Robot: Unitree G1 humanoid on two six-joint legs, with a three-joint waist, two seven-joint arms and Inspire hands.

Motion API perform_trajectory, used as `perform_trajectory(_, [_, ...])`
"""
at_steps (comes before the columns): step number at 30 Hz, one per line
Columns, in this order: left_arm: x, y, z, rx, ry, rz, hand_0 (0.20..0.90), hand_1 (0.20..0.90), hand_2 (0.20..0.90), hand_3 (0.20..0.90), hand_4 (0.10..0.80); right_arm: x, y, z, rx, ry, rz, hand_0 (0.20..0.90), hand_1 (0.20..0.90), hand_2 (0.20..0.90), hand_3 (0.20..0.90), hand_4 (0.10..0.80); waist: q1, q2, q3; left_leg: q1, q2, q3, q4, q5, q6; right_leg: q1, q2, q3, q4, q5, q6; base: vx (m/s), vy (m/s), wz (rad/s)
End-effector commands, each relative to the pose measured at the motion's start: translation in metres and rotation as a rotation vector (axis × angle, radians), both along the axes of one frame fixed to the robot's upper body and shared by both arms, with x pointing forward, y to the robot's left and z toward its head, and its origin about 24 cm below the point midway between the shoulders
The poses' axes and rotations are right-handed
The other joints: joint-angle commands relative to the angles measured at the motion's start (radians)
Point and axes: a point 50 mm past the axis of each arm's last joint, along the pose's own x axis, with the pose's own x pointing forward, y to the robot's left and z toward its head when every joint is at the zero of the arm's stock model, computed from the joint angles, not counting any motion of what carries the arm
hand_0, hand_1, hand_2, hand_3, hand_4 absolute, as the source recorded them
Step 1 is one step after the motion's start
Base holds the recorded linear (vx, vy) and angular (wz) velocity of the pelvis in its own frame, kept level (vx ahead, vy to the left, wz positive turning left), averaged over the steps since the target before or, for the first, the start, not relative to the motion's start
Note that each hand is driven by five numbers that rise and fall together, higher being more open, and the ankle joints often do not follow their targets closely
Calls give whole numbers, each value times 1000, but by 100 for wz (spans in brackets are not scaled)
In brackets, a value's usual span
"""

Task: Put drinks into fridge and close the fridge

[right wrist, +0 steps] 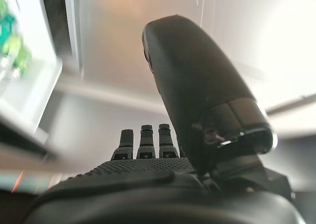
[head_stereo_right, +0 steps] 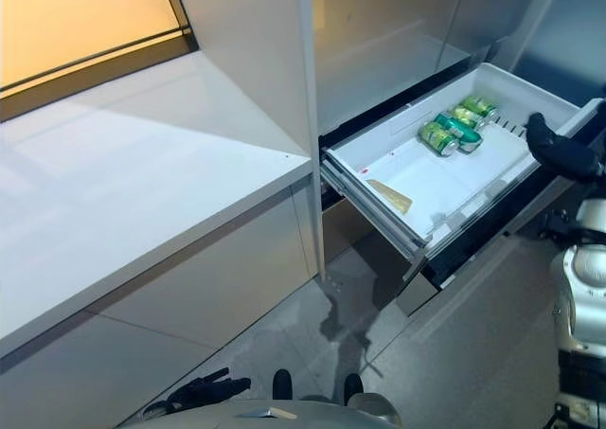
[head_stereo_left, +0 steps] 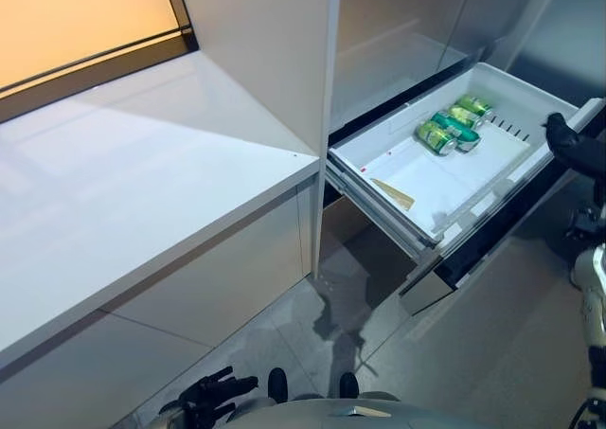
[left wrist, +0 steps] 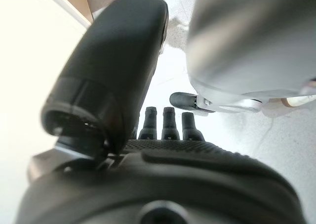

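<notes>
Drawer [head_stereo_left: 398, 178] pulled out; four cans [head_stereo_left: 453, 126] lie at its back right corner. Right hand [head_stereo_left: 573, 145], fingers straight, beside its front edge. Left hand [head_stereo_left: 210, 396] hangs low, relaxed, empty.

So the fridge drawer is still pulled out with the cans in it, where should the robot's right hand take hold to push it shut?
Best on the drawer's front panel, coming from the room side, where the right hand is. That outer edge faces away from the fridge, so an open-palm push should slide it in; the green cans lie clear.

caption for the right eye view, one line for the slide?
Four green cans lie in the open fridge drawer; right hand at its front edge.
</notes>
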Motion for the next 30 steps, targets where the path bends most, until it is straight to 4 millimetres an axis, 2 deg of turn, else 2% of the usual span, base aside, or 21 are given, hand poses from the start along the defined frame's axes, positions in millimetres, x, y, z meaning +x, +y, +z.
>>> perform_trajectory(1, [-18, 27, 2, 95, 40, -33, 900, 900, 900, 900, 800, -36, -4, 41, -26, -414, -66, 900, 900, 900, 900, 800, -1, -16, -54, 57, -28, 23, 26, -133, 32, -38, -13, 17, 112, -38, 51, 112, -38, -12])
perform_trajectory(3, [-24, 26, 1, 104, 43, -41, 900, 900, 900, 900, 800, -49, -10, 20, 45, -412, -128, 900, 900, 900, 900, 800, -16, -10, -39, 54, -31, 29, 72, -154, 40, -48, -14, 23, 159, -59, 43, 101, -27, -5])
perform_trajectory(4, [-25, 26, 1, 106, 42, -42, 900, 900, 900, 900, 800, -50, -11, 17, 56, -407, -137, 900, 900, 900, 900, 800, -17, -9, -39, 57, -31, 27, 77, -166, 42, -47, -13, 24, 166, -72, 43, 102, -21, 0])
perform_trajectory(5, [-26, 24, 2, 112, 29, -46, 900, 900, 900, 900, 800, -57, -15, -2, 118, -377, -187, 900, 900, 900, 900, 800, -27, -3, -15, 45, -37, 22, 135, -186, 53, -63, -12, 28, 226, -97, 31, 91, -21, -2])
perform_trajectory(7, [-21, 26, 3, 140, -2, -51, 900, 900, 900, 900, 800, -63, -20, -19, 170, -344, -222, 900, 900, 900, 900, 800, -34, -1, 20, 12, -53, 12, 232, -228, 70, -93, -12, 36, 304, -134, 12, 29, -20, -7])
perform_trajectory(10, [-7, 30, 8, 189, -60, -43, 900, 900, 900, 900, 800, -65, -20, -29, 199, -338, -225, 900, 900, 900, 900, 800, -42, 0, 69, -47, -72, 13, 364, -297, 85, -141, -21, 40, 410, -189, -11, 7, -14, -8])
perform_trajectory(13, [10, 36, 14, 239, -113, -15, 900, 900, 900, 900, 800, -61, -18, -30, 207, -336, -205, 900, 900, 900, 900, 800, -49, 0, 107, -110, -78, 27, 487, -360, 99, -190, -31, 37, 519, -238, -33, 4, -7, -1])
perform_trajectory(15, [17, 40, 17, 265, -129, -1, 900, 900, 900, 900, 800, -59, -19, -34, 224, -306, -201, 900, 900, 900, 900, 800, -52, 4, 121, -147, -77, 32, 545, -382, 105, -229, -33, 38, 591, -262, -46, 0, -2, -2])
perform_trajectory(20, [32, 44, 22, 281, -135, 9, 900, 900, 900, 900, 800, -43, -17, -59, 303, -119, -109, 900, 900, 900, 900, 800, -49, 9, 148, -230, -83, 29, 661, -411, 115, -305, -45, 33, 715, -300, -68, -4, -8, 2])
perform_trajectory(24, [42, 42, 24, 276, -130, 2, 900, 900, 900, 900, 800, -21, -7, -75, 304, 67, 28, 900, 900, 900, 900, 800, -40, 11, 169, -276, -92, 18, 722, -420, 117, -342, -51, 23, 775, -313, -83, 4, -29, 5])
perform_trajectory(30, [56, 37, 26, 270, -136, -19, 900, 900, 900, 900, 800, 29, 18, -61, 122, 250, 224, 900, 900, 900, 900, 800, -15, 14, 203, -295, -91, 11, 743, -407, 106, -359, -45, 5, 809, -316, -94, 17, -35, 7])
